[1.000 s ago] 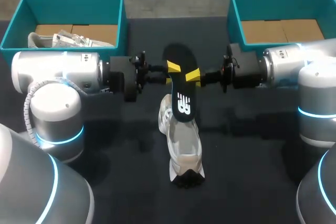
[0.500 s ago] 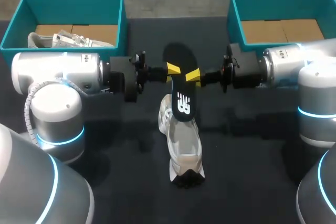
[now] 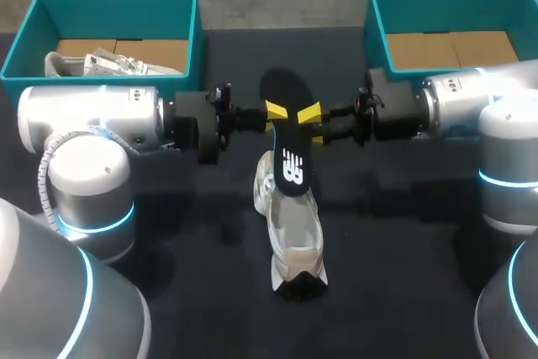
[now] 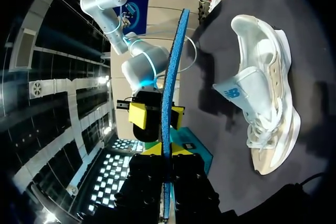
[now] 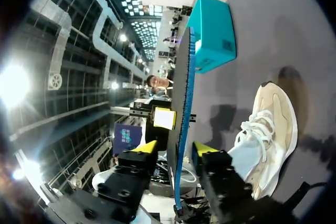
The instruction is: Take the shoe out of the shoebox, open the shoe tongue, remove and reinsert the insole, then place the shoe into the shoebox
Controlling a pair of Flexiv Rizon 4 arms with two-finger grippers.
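A black insole [image 3: 290,136] is held flat in the air above the white shoe [image 3: 294,233], which lies on the dark table with its tongue raised. My left gripper [image 3: 273,111] comes in from the left and is shut on the insole's edge; in its wrist view the thin blue-edged insole [image 4: 173,77] runs straight out from its closed tips [image 4: 164,149], with the shoe [image 4: 262,103] off to one side. My right gripper [image 3: 311,119] faces it from the right and stands open. Its yellow tips [image 5: 176,150] are spread on either side of the insole [image 5: 184,103], apart from it.
A teal shoebox [image 3: 105,18] at the back left holds a second light shoe [image 3: 109,63]. Another teal shoebox [image 3: 454,6] at the back right shows only its cardboard floor. Both arms' bodies lie low across the table's sides.
My right gripper has opened, its fingers spreading off the insole. The left gripper closed on the insole early on and keeps hold. Insole and shoe have hardly moved.
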